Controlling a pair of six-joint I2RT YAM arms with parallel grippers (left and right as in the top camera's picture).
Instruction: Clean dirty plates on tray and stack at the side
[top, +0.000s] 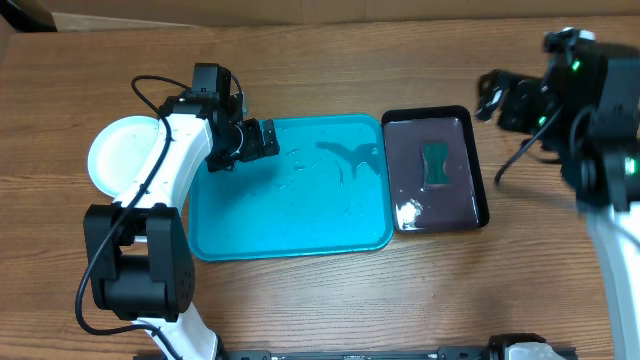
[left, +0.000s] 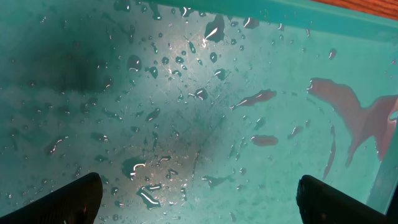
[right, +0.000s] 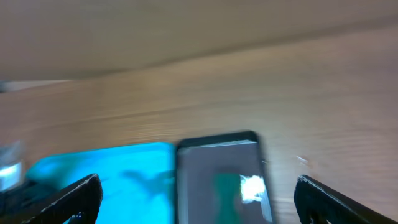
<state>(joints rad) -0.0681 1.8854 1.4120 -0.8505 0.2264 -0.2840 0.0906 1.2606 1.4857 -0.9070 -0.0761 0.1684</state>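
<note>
Now the left gripper (top: 268, 138) hangs over the upper left part of the turquoise tray (top: 300, 225), with its jaws wide apart and holding nothing. The floor of the tray is wet, with many water drops (left: 155, 112) on it. A white plate (top: 115, 150) lies on the table (top: 300, 310) just left of the tray, partly under the left arm. The right gripper (top: 492, 98) is also released and empty, well apart, beyond the black tray (top: 408, 150).

Bright, even overhead light, with glare on the wet tray (left: 186, 46) — right wrist view motion-blurred.
</note>
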